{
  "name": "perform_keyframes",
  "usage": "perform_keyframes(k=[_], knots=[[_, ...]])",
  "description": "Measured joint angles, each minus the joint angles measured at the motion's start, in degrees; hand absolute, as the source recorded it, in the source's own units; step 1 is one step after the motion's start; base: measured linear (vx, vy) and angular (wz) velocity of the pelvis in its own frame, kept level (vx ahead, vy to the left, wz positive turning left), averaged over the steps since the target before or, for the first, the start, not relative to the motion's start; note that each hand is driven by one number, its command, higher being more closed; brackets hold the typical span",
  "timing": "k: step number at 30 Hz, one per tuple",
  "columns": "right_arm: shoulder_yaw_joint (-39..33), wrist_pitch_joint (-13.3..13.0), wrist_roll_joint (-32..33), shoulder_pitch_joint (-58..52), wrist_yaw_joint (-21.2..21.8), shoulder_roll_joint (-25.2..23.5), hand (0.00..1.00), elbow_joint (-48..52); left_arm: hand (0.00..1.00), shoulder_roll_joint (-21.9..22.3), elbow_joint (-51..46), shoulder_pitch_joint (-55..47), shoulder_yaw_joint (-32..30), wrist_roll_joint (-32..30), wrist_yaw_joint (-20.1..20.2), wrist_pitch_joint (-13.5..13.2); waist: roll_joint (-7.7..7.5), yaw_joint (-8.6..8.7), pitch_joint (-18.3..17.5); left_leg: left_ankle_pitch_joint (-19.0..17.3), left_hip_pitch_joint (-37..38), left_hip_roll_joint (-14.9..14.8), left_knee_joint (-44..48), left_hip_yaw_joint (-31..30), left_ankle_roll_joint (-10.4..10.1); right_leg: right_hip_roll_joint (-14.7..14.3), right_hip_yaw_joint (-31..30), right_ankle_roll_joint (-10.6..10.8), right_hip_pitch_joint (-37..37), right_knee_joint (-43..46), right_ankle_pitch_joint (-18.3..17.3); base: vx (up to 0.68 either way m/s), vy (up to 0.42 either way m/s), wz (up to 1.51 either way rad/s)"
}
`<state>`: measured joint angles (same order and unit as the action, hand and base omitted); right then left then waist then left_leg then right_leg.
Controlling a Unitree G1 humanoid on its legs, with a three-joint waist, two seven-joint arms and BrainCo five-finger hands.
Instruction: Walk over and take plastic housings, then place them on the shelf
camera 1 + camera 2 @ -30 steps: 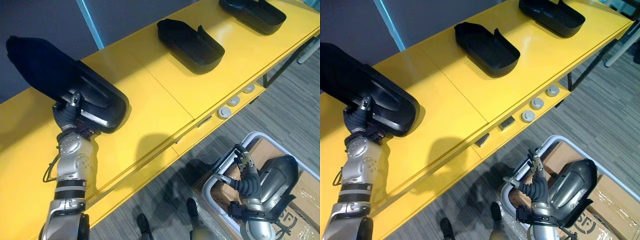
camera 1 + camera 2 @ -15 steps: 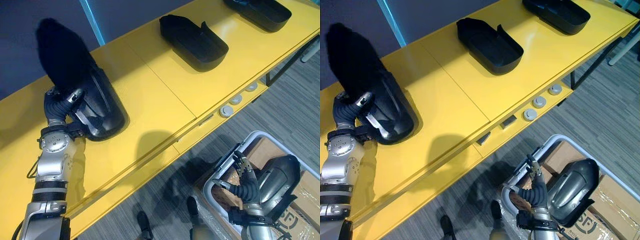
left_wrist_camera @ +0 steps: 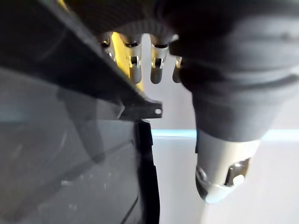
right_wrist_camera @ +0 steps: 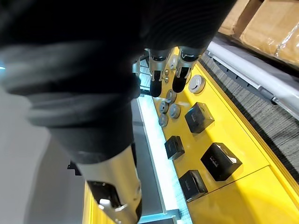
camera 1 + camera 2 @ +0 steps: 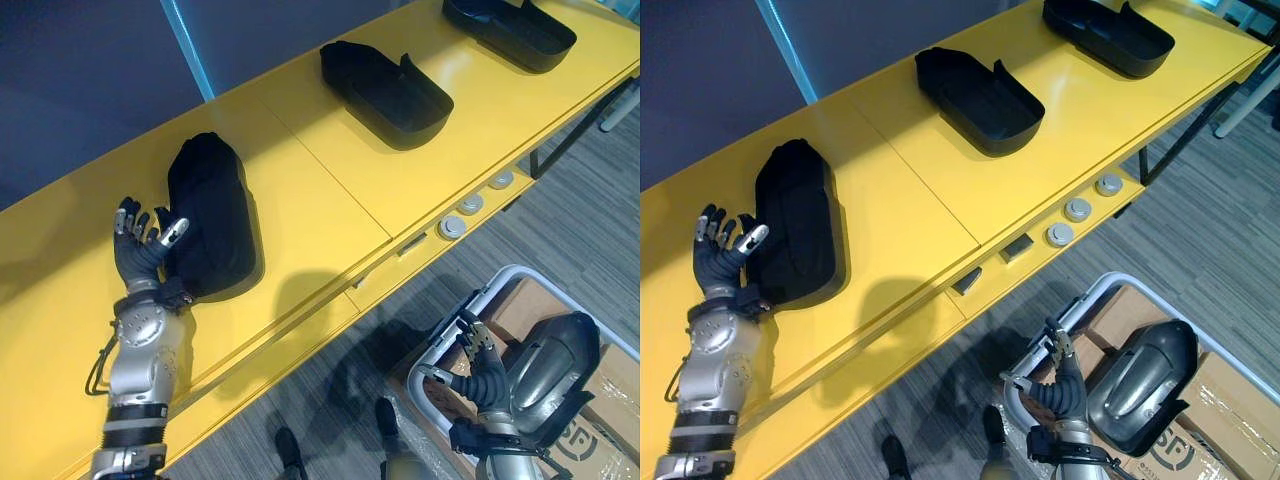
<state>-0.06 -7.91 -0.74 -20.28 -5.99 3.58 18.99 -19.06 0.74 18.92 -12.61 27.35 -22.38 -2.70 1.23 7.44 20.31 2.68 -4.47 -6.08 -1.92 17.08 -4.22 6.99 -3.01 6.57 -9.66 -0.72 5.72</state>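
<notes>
A black plastic housing [image 5: 212,215] lies flat on the yellow shelf [image 5: 320,190], its hollow side up. My left hand [image 5: 140,262] rests just beside the housing's near end, open, fingers [image 3: 159,65] straight and spread, holding nothing; its thumb [image 5: 172,232] lies against the housing's edge [image 3: 70,70]. Further along the shelf sit two more black housings [image 5: 385,88] [image 5: 510,25], hollow side up. My right hand [image 5: 485,375] hangs low, open and empty, next to a silver-grey housing [image 5: 1135,385] in a cart.
The cart has a white tube frame [image 5: 505,270] and holds cardboard boxes [image 5: 610,385]. A lower ledge of the shelf carries round silver discs [image 5: 467,203] and small black blocks [image 5: 1015,246]. Grey carpet lies below; a dark wall backs the shelf.
My left hand held the black housing tilted up on its edge; the housing now lies flat on the shelf and the hand has opened and let go. The right hand has stayed low.
</notes>
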Motion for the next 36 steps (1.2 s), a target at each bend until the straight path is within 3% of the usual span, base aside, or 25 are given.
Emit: perform_keyframes(k=[7,14,15,20,26,30,34,36], knots=[[0.1,0.5,-1.9,2.5,-1.2,0.0,0.0,0.0,0.0,13.0,-6.9,-6.9,0.8,4.7,-4.5,-3.1,-0.04,-0.19,-3.7,0.1,1.9,0.1,-1.6,-0.1,-0.1,-0.1,0.3,0.0,1.8,-0.9,0.0,0.04,0.011,0.01],[0.2,0.5,-1.9,5.6,-1.3,0.3,0.0,0.0,0.0,15.4,-6.9,-8.5,0.4,4.4,-7.2,-2.8,-0.06,-0.82,-7.0,0.5,3.6,0.1,-2.5,-1.0,-0.2,-0.1,1.4,0.0,4.1,-1.7,0.0,0.01,0.006,0.07],[0.2,0.5,-1.9,5.8,-1.2,0.5,1.0,0.0,0.0,15.4,-6.9,-8.5,0.4,3.7,-7.2,-2.8,-0.04,-0.8,-7.4,0.6,3.7,0.1,-2.7,-1.4,-0.2,0.0,1.9,0.0,4.4,-1.8,0.0,0.0,-0.003,0.18],[0.4,0.5,-1.6,9.6,-0.1,1.8,1.0,0.1,0.0,15.2,-7.6,-9.7,-1.8,-0.5,-6.1,-2.8,0.02,-1.84,-9.6,1.0,4.1,0.1,-3.0,-2.3,-0.3,0.0,2.5,0.1,5.2,-2.0,-0.1,-0.01,-0.001,0.09],[5.7,-0.2,2.7,12.3,3.4,2.2,1.0,-0.3,0.0,16.2,-19.9,-24.0,-1.4,-6.1,0.1,-3.0,0.01,-3.55,-11.0,1.9,2.0,0.2,-3.2,-5.6,-0.3,0.3,5.9,-0.1,5.2,-2.4,-0.3,0.0,-0.003,0.29],[13.0,-2.3,5.2,18.5,4.9,1.2,1.0,-6.4,0.0,18.5,-26.0,-29.3,1.0,-12.0,2.4,-7.7,-0.03,-6.1,-11.1,3.6,-1.7,0.5,-3.0,-9.4,-0.2,0.7,10.0,-0.1,3.9,-2.4,-0.3,-0.01,0.013,0.48],[17.7,-4.3,6.0,25.6,4.7,-0.3,1.0,-11.4,0.0,18.9,-29.0,-32.1,2.3,-12.7,4.0,-12.6,-0.15,-7.69,-10.2,4.6,-3.9,1.2,-3.0,-12.0,0.1,1.3,12.5,-0.2,3.2,-2.1,-0.3,-0.02,0.041,0.38],[19.3,-5.0,5.9,31.0,3.6,-0.6,1.0,-13.2,0.0,18.8,-31.1,-32.2,2.9,-11.5,5.1,-15.1,-0.2,-8.78,-8.0,5.1,-5.0,1.7,-3.0,-13.2,0.5,1.8,13.6,-0.1,2.6,-1.6,-0.3,-0.04,0.05,0.27]])
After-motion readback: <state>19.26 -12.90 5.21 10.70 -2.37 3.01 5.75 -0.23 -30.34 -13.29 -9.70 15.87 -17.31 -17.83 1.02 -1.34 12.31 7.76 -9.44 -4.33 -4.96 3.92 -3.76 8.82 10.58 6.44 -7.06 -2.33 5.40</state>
